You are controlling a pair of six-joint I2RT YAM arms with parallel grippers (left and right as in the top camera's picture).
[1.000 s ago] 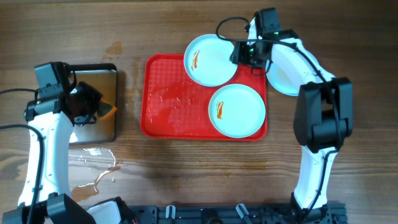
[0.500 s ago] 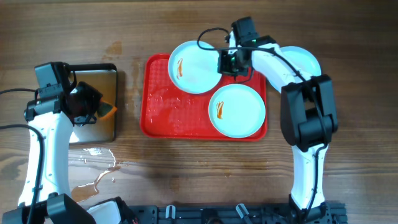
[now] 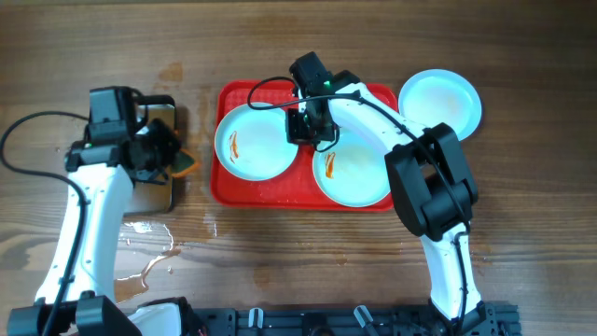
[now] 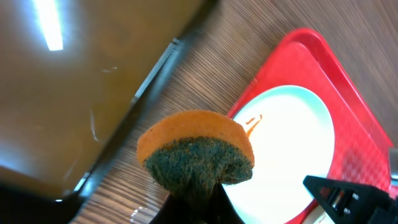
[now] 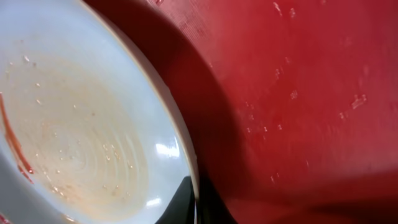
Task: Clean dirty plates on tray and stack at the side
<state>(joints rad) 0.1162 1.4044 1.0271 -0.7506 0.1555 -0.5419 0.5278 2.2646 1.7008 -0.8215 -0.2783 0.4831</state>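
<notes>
On the left half of the red tray (image 3: 382,201) lies a plate (image 3: 250,145) with an orange smear, and my right gripper (image 3: 306,129) is shut on its right rim. The right wrist view shows that rim (image 5: 186,155) pinched between the jaws (image 5: 194,202), over the tray (image 5: 298,93). A second smeared plate (image 3: 359,173) sits at the tray's right. A clean plate (image 3: 440,101) rests on the table beside the tray. My left gripper (image 3: 166,161) is shut on an orange and green sponge (image 4: 196,155), just left of the tray (image 4: 354,118) and the held plate (image 4: 292,155).
A black-rimmed metal pan (image 3: 154,191) lies under my left wrist at the left. Spilled water (image 3: 149,247) spreads on the wood in front of it. My right arm reaches across the second plate.
My right gripper shut on the far plate's rim and dragged it leftward across the tray. My left arm moved right with the sponge, to the pan's right edge.
</notes>
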